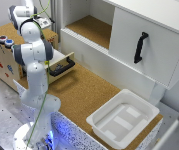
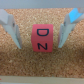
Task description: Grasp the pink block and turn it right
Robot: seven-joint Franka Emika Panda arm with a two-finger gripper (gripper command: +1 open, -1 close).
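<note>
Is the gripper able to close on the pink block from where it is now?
Probably yes. In the wrist view the pink block lies on the cork surface between the open fingers of the gripper, with a gap on each side and nothing between them.

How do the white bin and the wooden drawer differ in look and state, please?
The white bin is pale plastic, while the wooden drawer is brown with a black handle. The white bin rests loose on the cork tabletop; the wooden drawer sticks out from its box, pulled open. Both open upward.
</note>
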